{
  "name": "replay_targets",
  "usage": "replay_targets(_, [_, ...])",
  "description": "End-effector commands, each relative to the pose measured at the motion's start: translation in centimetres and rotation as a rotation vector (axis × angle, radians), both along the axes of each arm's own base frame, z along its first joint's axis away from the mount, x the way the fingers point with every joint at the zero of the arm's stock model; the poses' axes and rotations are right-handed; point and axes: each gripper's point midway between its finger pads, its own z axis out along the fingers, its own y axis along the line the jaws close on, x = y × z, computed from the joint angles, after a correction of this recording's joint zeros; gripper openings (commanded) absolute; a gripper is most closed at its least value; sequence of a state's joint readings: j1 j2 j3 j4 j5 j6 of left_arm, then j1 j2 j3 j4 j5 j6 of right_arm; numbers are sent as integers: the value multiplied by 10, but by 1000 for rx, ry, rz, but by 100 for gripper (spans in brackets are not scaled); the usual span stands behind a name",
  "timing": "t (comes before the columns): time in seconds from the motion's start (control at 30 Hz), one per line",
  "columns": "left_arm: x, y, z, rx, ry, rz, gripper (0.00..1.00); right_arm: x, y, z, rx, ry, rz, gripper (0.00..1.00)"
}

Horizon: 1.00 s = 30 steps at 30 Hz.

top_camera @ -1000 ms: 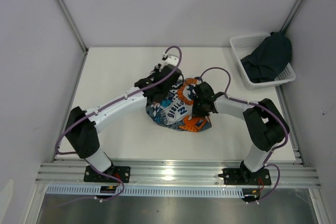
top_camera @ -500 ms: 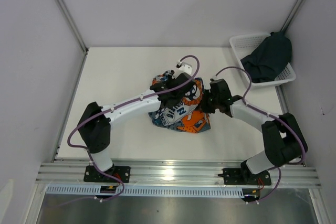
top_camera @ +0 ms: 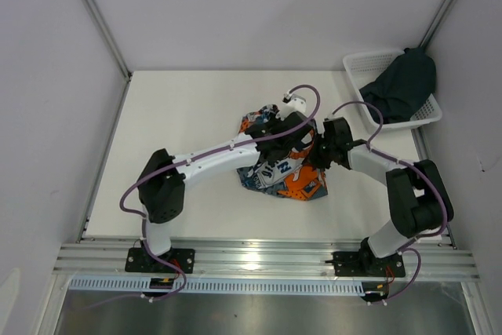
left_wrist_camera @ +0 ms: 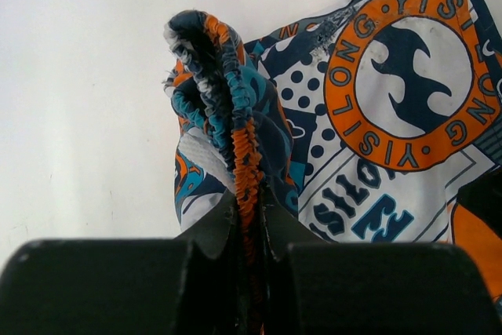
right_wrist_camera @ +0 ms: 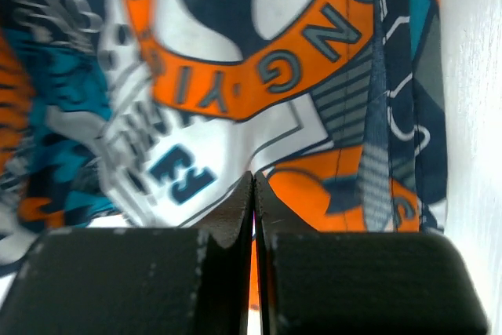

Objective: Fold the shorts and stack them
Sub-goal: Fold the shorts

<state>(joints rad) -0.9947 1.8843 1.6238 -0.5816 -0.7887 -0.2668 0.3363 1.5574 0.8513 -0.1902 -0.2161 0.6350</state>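
Observation:
The printed shorts (top_camera: pixel 286 176), orange, teal, white and navy with lettering, lie bunched on the white table right of centre. My left gripper (top_camera: pixel 301 140) is shut on their gathered elastic waistband (left_wrist_camera: pixel 235 127), which stands up out of the jaws of the left gripper (left_wrist_camera: pixel 249 202) in the left wrist view. My right gripper (top_camera: pixel 318 154) is at the shorts' right side. In its wrist view the right gripper (right_wrist_camera: pixel 252 186) is shut, fingertips pressed together over the flat print (right_wrist_camera: pixel 235 76), with no fold seen between them. The plain dark shorts (top_camera: pixel 404 88) lie heaped in the basket.
A white mesh basket (top_camera: pixel 357 64) stands at the table's back right corner, against the right wall. Grey walls bound the table on the left, back and right. The aluminium rail (top_camera: pixel 259 256) with both arm bases runs along the near edge.
Both arms have swung to the right and the printed shorts have gone with them, from the table's centre toward the right. The left arm is now stretched out further.

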Motion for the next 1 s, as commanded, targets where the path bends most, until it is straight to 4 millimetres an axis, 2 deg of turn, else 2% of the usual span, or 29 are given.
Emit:
replay_targets(0.0, [4,-10,12,-21,-44,28,9,13,4,-6,8,-11,24,0])
replay_targets(0.2, [3,-23,1,-2,-44,22,8,4,5,-39,7,63,22,0])
replay_targets(0.37, [6,-16,-4,48,-68,25,8,-10,15,-53,15,94,33,0])
replay_targets(0.4, [10,-18,0,34,-86,19,8,-16,24,-56,6,94,44,0])
replay_targets(0.43, [9,-7,-15,59,-68,23,8,-19,29,-57,2,94,49,0])
replay_targets(0.47, [9,-8,-18,35,-52,4,8,-23,35,-58,0,94,55,0])
replay_targets(0.5, [11,-4,-7,-4,-64,2,8,-26,42,-59,2,91,64,0])
replay_targets(0.53, [11,9,-22,9,-50,6,8,-32,55,-59,13,91,77,0])
replay_targets(0.57, [11,12,-20,-2,-57,2,8,-34,62,-60,20,97,83,0])
replay_targets(0.6, [12,15,-16,-12,-70,-2,8,-33,70,-59,35,82,91,0])
replay_targets(0.63, [7,29,-19,11,-65,-5,8,-36,85,-54,52,74,113,0])
replay_targets(0.73, [4,37,-15,-6,-83,-14,8,-37,98,-48,71,67,127,0])
replay_targets(0.9, [2,36,-14,-14,-88,-27,8,-31,101,-19,103,22,139,0])
replay_targets(0.97, [4,37,-11,-8,-97,-19,8,-27,100,-2,132,-13,137,2])
